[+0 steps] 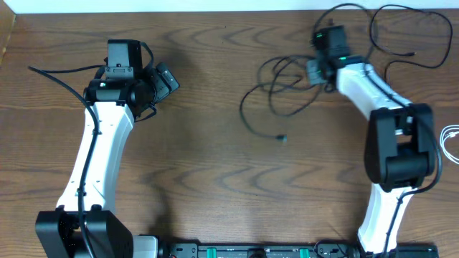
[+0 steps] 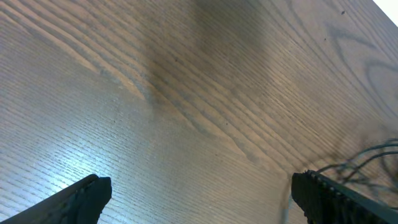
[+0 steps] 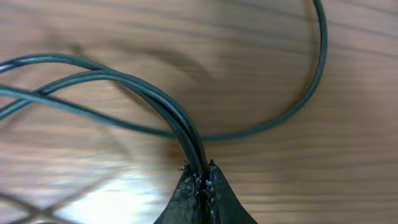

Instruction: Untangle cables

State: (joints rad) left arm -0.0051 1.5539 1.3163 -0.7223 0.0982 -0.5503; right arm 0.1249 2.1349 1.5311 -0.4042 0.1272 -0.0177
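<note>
Thin black cables (image 1: 276, 89) lie in tangled loops on the wooden table at centre right, one small plug end (image 1: 282, 138) pointing toward the middle. More black loops (image 1: 401, 29) trail to the far right corner. My right gripper (image 1: 315, 69) sits at the tangle's right side, shut on two black cable strands (image 3: 180, 121) that run up and left from its fingertips (image 3: 200, 169). A white cable (image 1: 450, 140) shows at the right edge. My left gripper (image 2: 199, 190) hovers open over bare wood, far left of the tangle, with cable loops (image 2: 367, 158) at its view's right edge.
The left arm (image 1: 100, 143) stretches along the table's left side, and the right arm (image 1: 394, 136) along the right. The table's far edge (image 1: 229, 13) meets a white wall. Bare wood lies between the arms.
</note>
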